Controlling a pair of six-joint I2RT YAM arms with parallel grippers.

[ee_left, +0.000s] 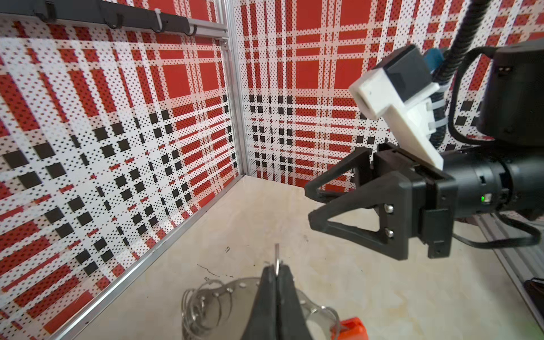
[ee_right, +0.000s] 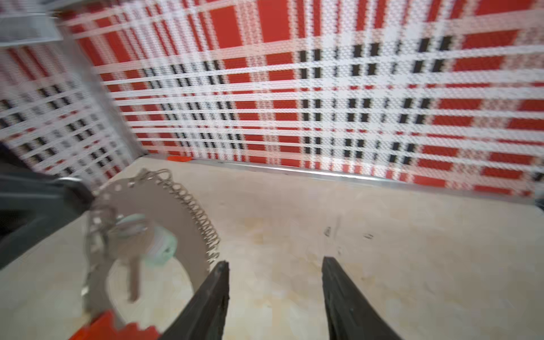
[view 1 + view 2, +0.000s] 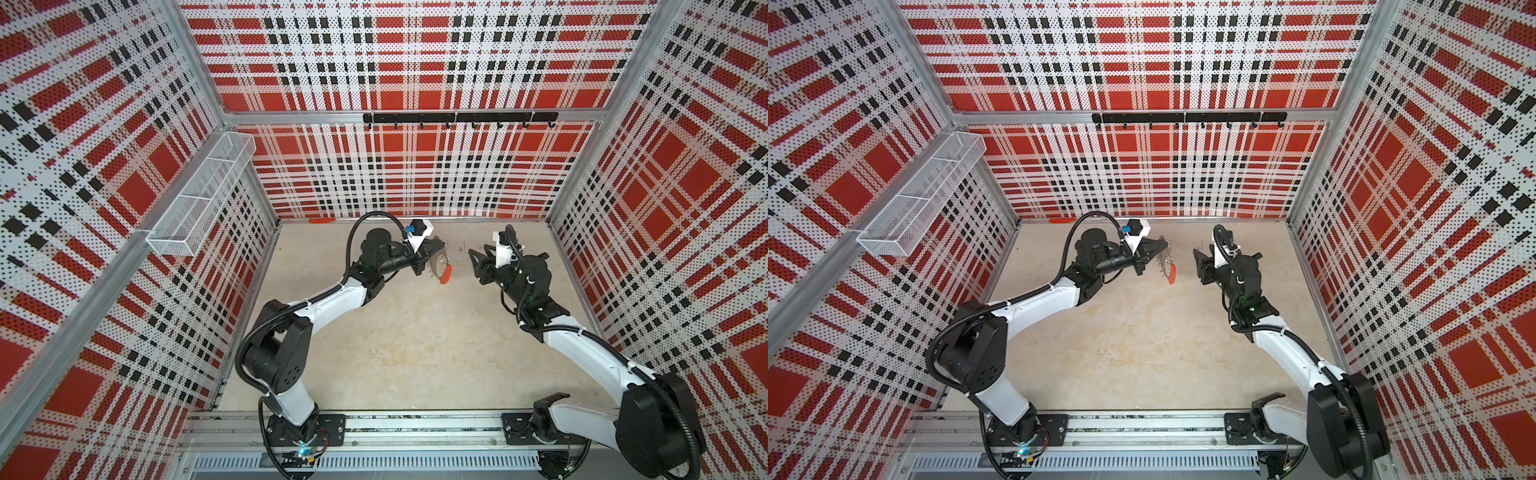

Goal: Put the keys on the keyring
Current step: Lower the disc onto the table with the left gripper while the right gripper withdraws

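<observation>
Seemingly I'm wrapping up: left claw is pinching the keyring, the key is hanging on it near my right claw, which is gaping empty; only checking is remaining.

Keys on keyring, above table

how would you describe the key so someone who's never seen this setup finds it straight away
Look above the far middle of the beige table, where the left gripper is shut on the big grey keyring. Inside that ring's hole hangs the key, a single silver blade. Unlike the small wire clips along the rim, it carries a pale mint-green tag.
</observation>
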